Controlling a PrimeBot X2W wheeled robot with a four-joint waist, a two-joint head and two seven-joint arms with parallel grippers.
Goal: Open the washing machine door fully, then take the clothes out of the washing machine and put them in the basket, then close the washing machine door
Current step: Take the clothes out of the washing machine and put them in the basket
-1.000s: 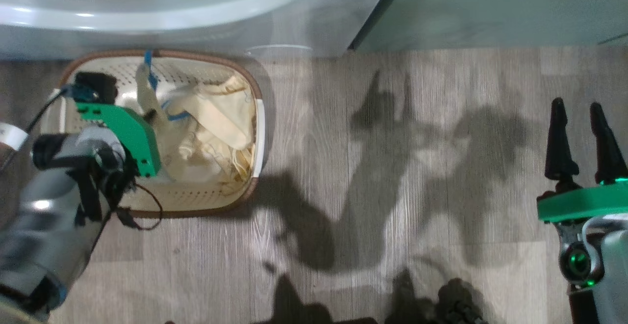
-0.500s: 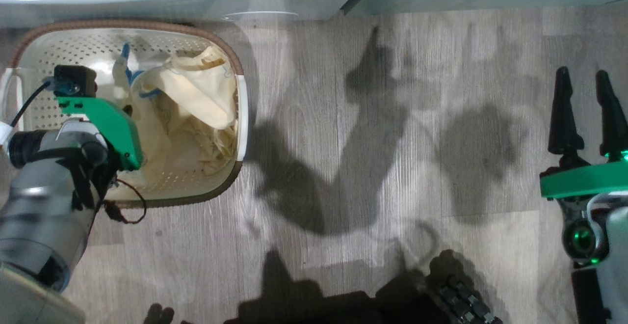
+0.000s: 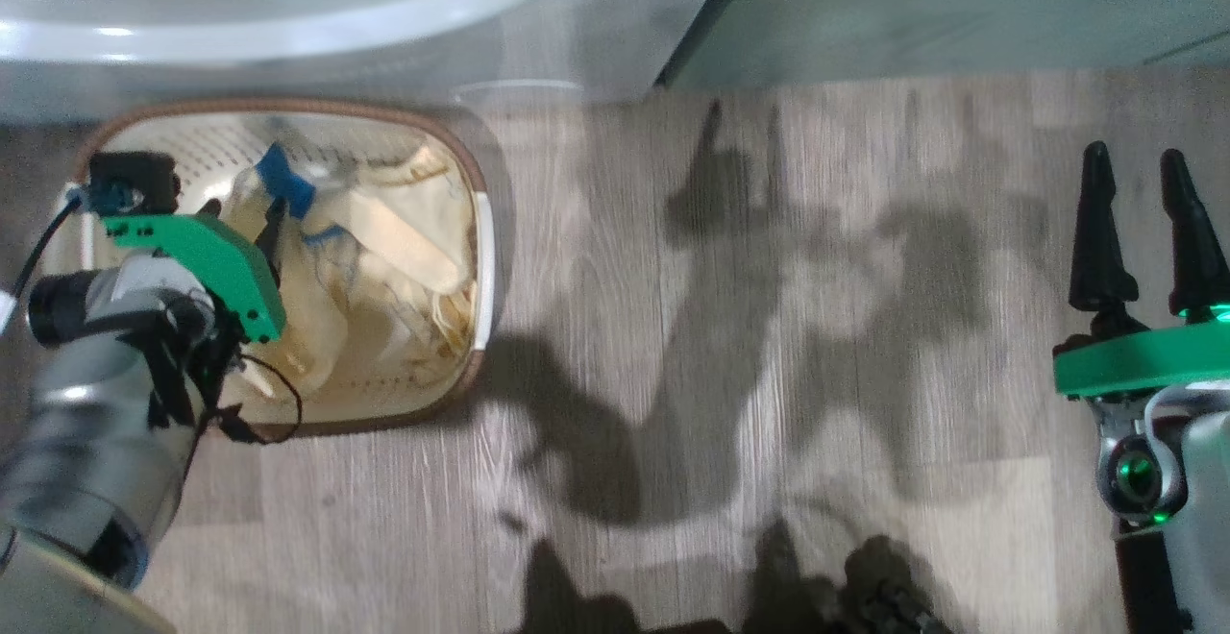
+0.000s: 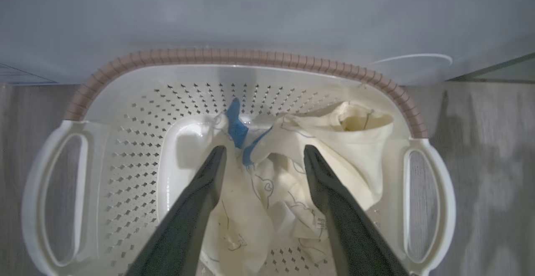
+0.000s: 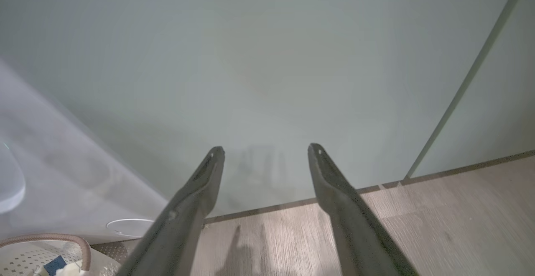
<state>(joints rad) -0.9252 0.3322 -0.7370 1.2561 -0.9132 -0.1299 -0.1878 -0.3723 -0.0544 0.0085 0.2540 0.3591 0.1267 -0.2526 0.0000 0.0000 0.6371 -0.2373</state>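
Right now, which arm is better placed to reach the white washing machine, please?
Left: left gripper hangs over the cream perforated basket beside the washing machine; right gripper faces green cabinets.

The head view looks steeply down from high above onto the floor point(image 3: 769, 375), taking in the basket point(image 3: 317, 106), the washing machine point(image 3: 557, 29) base and the cabinet point(image 3: 961, 10) foot. The left wrist view hangs close over the basket point(image 4: 250, 55), facing down into it along the left gripper point(image 4: 263, 152), with the machine point(image 4: 250, 12) beyond. The right wrist view faces the cabinet point(image 5: 292, 58) front from farther off, low over the floor point(image 5: 459, 209). All three share the basket rim point(image 5: 46, 237) and the machine's round service flap point(image 3: 519, 88) point(image 4: 411, 60) point(image 5: 129, 227).
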